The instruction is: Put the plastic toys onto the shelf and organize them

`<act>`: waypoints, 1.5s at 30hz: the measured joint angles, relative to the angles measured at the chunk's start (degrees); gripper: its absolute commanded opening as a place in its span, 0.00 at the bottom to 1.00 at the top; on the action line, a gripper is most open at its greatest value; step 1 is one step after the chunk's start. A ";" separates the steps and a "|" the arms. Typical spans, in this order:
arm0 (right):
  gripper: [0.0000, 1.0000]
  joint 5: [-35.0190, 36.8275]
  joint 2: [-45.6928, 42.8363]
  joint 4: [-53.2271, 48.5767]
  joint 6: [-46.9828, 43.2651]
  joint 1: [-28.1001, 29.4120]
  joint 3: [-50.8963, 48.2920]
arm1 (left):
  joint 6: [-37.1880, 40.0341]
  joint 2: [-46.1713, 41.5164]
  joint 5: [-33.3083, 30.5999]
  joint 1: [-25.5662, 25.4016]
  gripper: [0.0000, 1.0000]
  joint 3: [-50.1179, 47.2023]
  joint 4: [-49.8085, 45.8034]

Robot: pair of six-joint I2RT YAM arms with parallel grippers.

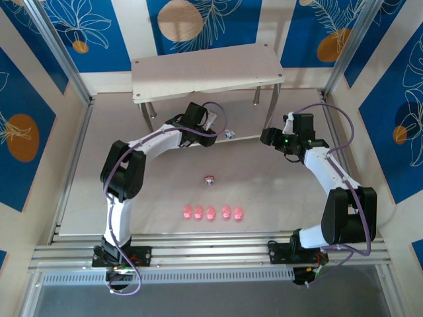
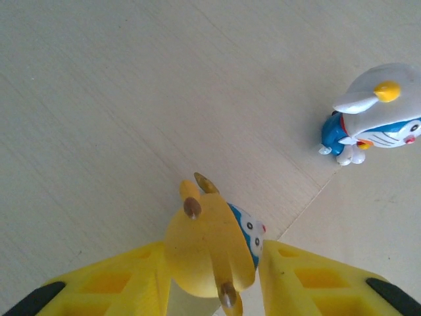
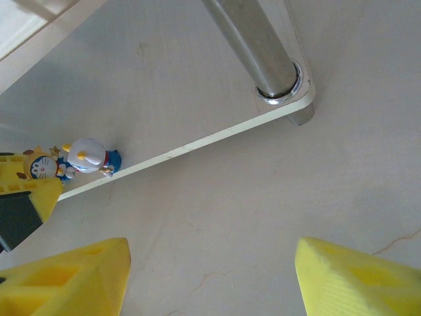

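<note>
Straddling yellow-capped figurine (image 2: 204,240) | left end effector (image 2: 212,266) | blue-backed figurine (image 2: 378,115) near, apart

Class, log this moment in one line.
left gripper around yellow-capped figurine on lower board | white-blue figurine beside it | right gripper open, empty | five pink pigs on table

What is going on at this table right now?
The left gripper has a yellow-topped figurine between its fingers on the shelf's lower board, beside a white-and-blue figurine; whether it grips is unclear. The right gripper hovers open nearby. Five pink pigs and another figurine wait on the table.
</note>
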 measured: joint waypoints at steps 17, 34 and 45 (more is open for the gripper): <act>0.68 -0.46 0.00 0.52 0.24 0.00 0.00 | 0.20 0.00 -1.92 0.00 0.41 0.09 -1.03; 0.68 -0.90 0.00 1.27 0.42 0.00 0.00 | 0.24 0.00 -4.70 0.42 0.41 0.07 -2.10; 0.68 -1.07 0.26 1.36 0.44 0.00 0.00 | 0.24 0.00 -5.57 0.90 0.40 -0.09 -2.10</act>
